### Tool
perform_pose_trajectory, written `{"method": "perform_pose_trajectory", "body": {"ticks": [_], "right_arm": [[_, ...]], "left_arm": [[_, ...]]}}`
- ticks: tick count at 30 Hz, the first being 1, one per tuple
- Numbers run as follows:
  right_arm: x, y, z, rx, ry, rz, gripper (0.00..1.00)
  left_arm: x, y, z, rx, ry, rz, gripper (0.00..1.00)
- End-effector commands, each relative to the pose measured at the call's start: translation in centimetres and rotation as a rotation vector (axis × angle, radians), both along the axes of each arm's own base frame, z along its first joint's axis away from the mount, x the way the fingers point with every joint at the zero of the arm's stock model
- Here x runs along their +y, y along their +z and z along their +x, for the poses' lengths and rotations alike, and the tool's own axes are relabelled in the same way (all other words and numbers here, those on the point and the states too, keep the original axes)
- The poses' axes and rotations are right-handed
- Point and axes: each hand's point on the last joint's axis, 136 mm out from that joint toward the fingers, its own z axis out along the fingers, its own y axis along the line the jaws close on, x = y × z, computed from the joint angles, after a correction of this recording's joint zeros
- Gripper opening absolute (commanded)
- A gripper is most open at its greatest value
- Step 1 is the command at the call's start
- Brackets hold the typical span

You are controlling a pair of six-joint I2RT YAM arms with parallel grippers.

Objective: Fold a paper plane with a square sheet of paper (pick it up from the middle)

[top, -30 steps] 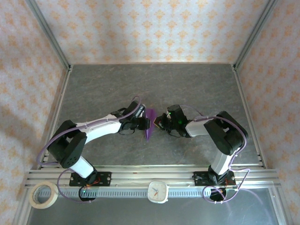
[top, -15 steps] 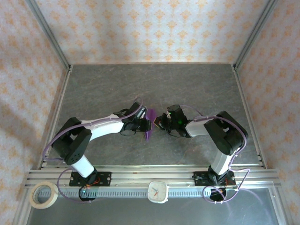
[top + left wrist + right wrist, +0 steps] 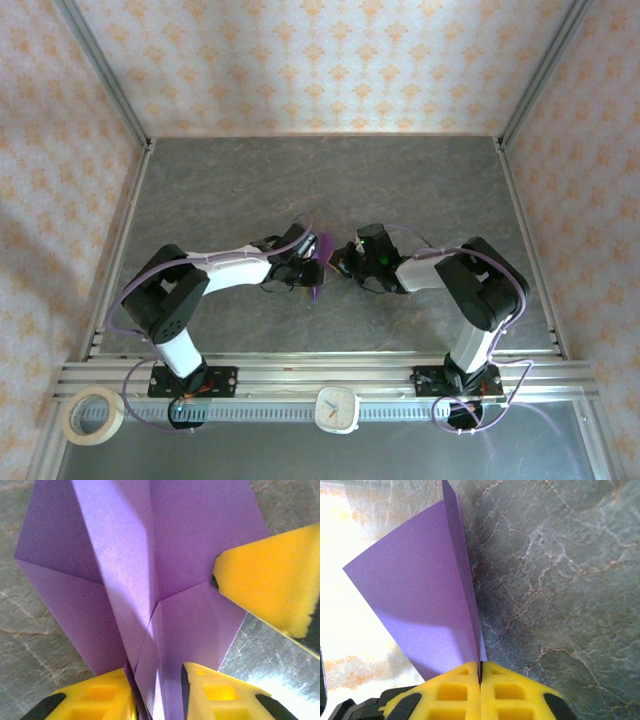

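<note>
- While the right gripper (image 3: 480,669) is clenched tight, with its two yellow pads pressed flat together, it's got the bottom edge of the purple paper (image 3: 425,595) pinched right in the seam between them.
- From that wrist view the paper stands up out of the pads like a fin. There's a thin folded edge along its right side and the grey marbled table (image 3: 560,580) behind it.
- The left gripper (image 3: 156,674) comes at the same paper from the other side. Its yellow fingers sit part way apart, and a raised fold of the paper runs down into the gap between them. One finger touches the fold, but honestly can't tell if the pair is actually pinching it.
- In the left wrist view the paper shows several creases meeting near its middle, and one yellow finger (image 3: 270,575) of the right gripper sits on its right edge.
- From overhead, both grippers meet nose to nose near the middle of the table with the paper sandwiched between them, its pointed tip poking toward the near edge.
- Further out, a roll of tape (image 3: 92,415) and a small white clock (image 3: 337,408) sit on the near rail, well apart from the paper.
</note>
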Motion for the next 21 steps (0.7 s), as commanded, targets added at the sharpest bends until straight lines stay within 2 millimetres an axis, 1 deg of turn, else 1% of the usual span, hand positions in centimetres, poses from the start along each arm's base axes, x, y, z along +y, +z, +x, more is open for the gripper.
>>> {"method": "perform_pose_trajectory", "body": {"ticks": [1, 10, 13, 15, 18, 21], "right_arm": [[-0.1, -0.2, -0.5, 0.0, 0.004, -0.002, 0.06], [-0.2, -0.3, -0.6, 0.002, 0.007, -0.006, 0.07], [-0.1, 0.0, -0.5, -0.004, 0.01, -0.004, 0.1], [-0.1, 0.2, -0.4, -0.009, 0.011, -0.009, 0.12], [-0.5, 0.8, -0.1, -0.028, 0.003, -0.037, 0.21], [-1.7, 1.0, 0.0, -0.041, -0.02, -0.085, 0.27]], "left_arm": [[-1.0, 0.5, 0.8, -0.031, -0.02, -0.012, 0.28], [-1.0, -0.3, 0.7, -0.027, -0.019, 0.027, 0.2], [-0.8, -0.2, 0.8, -0.033, -0.015, 0.04, 0.17], [-0.7, 0.0, 0.9, -0.043, -0.011, 0.048, 0.14], [-0.1, 0.3, 1.2, -0.061, 0.0, 0.083, 0.11], [0.7, 0.3, 1.5, -0.067, 0.019, 0.13, 0.1]]}}
